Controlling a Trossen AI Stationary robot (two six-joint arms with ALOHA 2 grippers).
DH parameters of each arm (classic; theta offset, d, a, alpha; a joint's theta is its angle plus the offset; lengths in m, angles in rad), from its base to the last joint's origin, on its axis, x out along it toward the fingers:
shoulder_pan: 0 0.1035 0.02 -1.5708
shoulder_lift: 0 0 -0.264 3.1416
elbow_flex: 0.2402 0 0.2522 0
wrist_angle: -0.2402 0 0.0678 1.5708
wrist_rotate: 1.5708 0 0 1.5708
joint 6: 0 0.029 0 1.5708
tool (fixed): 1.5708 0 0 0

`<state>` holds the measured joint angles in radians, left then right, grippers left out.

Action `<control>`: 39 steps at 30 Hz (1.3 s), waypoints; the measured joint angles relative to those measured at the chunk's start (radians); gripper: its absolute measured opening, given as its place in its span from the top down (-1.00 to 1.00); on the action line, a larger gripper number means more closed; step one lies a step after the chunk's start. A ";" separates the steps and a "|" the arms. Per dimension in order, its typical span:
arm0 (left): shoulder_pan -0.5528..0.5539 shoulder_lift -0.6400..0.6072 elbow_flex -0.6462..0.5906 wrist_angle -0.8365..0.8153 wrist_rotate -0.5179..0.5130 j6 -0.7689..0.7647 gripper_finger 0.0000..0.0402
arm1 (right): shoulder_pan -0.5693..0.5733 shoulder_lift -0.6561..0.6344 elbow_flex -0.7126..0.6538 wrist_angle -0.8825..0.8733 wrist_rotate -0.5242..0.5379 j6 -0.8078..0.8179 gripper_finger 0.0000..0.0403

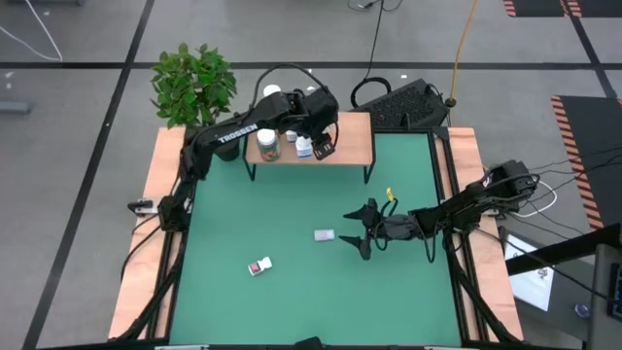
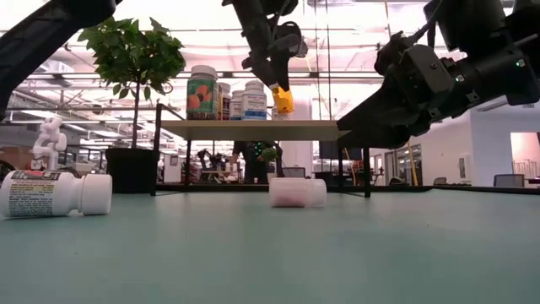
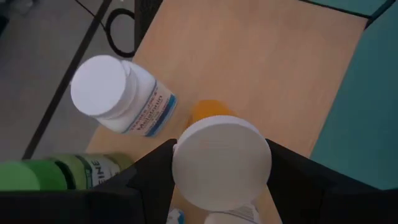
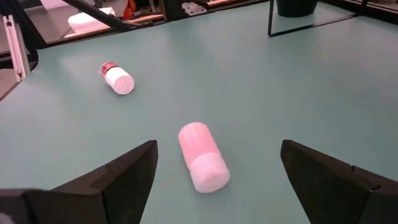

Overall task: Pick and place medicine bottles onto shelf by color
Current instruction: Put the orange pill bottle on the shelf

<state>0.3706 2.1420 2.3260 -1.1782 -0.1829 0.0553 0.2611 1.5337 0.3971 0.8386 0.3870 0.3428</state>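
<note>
The shelf (image 1: 342,138) stands at the far edge of the green table (image 1: 292,292), and everything here is placed against it. The left gripper (image 1: 322,142) hovers above the shelf's light wood top, near its middle, with its jaws closed around a white-capped bottle (image 3: 221,163); the left wrist view shows the dark fingers (image 3: 149,177) pressed against both sides of the cap. In the low view a small yellow-orange bottle (image 2: 283,100) appears just below that gripper, above the shelf top (whether it touches the wood cannot be told).

Several bottles already stand on the shelf's left part: a large one with a green and orange label (image 2: 202,92) at the outer side, then white-capped ones (image 2: 254,100) closer to the gripper. The left wrist view also shows a white-capped bottle with a blue label (image 3: 121,94) and a green bottle (image 3: 68,174) on the wood.

In front of the shelf, out on the table, a pale pinkish bottle (image 1: 325,234) lies on its side. The right gripper (image 1: 362,228) sits low just beside it, on the side away from the plant, jaws spread wide and holding nothing. Farther from the shelf, a second bottle with a red-marked label (image 1: 259,266) lies on its side too.

A potted plant (image 1: 192,83) stands beside the shelf's left end.
</note>
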 joint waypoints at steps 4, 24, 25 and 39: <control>0.000 0.000 0.000 0.003 0.000 0.038 -0.12 | 0.000 0.000 0.000 -0.011 0.000 0.013 -0.67; -0.004 0.004 -0.038 0.030 0.000 0.059 -0.12 | 0.000 0.000 -0.005 -0.028 -0.025 0.050 -0.67; -0.004 0.003 -0.046 0.029 0.000 0.060 -0.12 | 0.000 0.000 -0.005 -0.028 -0.025 0.050 -0.67; -0.004 0.003 -0.091 0.044 0.000 0.068 -0.12 | 0.000 0.000 -0.005 -0.029 -0.026 0.050 -0.67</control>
<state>0.3668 2.1448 2.2353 -1.1344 -0.1833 0.1236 0.2615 1.5337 0.3923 0.8101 0.3614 0.3927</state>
